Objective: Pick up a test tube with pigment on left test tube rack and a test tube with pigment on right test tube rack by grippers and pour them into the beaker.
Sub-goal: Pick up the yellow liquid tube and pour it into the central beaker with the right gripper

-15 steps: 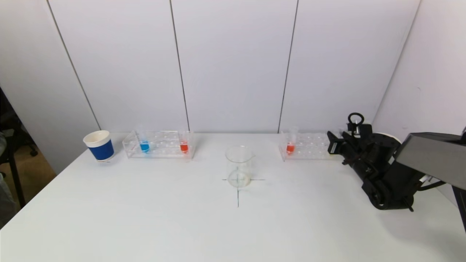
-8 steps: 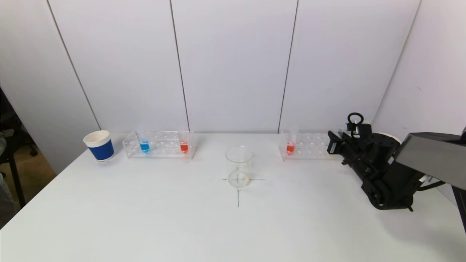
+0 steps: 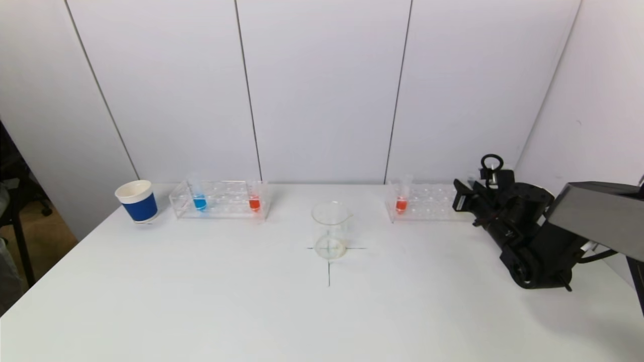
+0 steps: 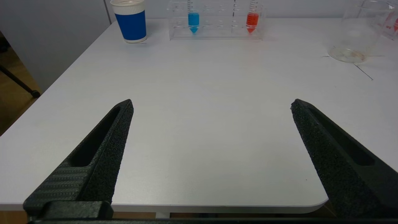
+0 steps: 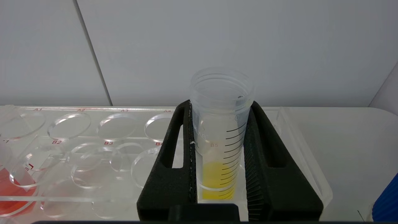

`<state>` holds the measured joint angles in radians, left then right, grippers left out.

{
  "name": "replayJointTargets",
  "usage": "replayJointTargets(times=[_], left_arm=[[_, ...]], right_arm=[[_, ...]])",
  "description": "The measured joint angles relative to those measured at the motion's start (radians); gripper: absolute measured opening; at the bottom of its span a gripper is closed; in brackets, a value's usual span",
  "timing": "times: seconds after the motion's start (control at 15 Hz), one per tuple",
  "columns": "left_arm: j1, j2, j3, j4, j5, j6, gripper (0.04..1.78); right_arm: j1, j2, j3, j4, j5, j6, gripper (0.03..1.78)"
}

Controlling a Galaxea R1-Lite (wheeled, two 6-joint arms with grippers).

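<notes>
Right gripper (image 5: 219, 155): just clamped on yellow tube (image 5: 221, 130), still seated in right rack (image 5: 289, 130).
Left gripper (image 4: 211, 105): apart, idle, well short of the beaker (image 3: 330, 229).
Meaning: tube ready for lifting.

A white desk (image 3: 201, 311) with rounded corners fills the lower part of the head view. A thin black cross (image 3: 329, 250) is drawn on its top near the middle. Behind the desk stands a wall of pale grey panels (image 3: 322, 90), split by dark narrow seams that run from top to bottom. A like panel (image 3: 593, 100) closes the right side. Past the desk's left edge a strip of brown floor (image 3: 48, 236) shows, with a dark slanted stand leg (image 3: 20, 246) on it. The light is even and soft.
</notes>
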<state>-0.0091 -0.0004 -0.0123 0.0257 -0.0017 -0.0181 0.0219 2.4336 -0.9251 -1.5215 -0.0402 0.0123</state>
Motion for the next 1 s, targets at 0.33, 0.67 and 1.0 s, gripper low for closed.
replayJointTargets(times=[0.33, 0.67, 1.0], left_arm=[[0.0, 0.0, 0.0, 0.0, 0.0, 0.0, 1.77], [0.0, 0.0, 0.0, 0.0, 0.0, 0.0, 1.77], [0.0, 0.0, 0.0, 0.0, 0.0, 0.0, 1.77]], right_arm=[[0.003, -0.03, 0.001, 0.0, 0.0, -0.014, 0.49], [0.005, -0.064, 0.004, 0.0, 0.0, -0.021, 0.49], [0.005, -0.109, 0.012, 0.0, 0.001, -0.03, 0.49]])
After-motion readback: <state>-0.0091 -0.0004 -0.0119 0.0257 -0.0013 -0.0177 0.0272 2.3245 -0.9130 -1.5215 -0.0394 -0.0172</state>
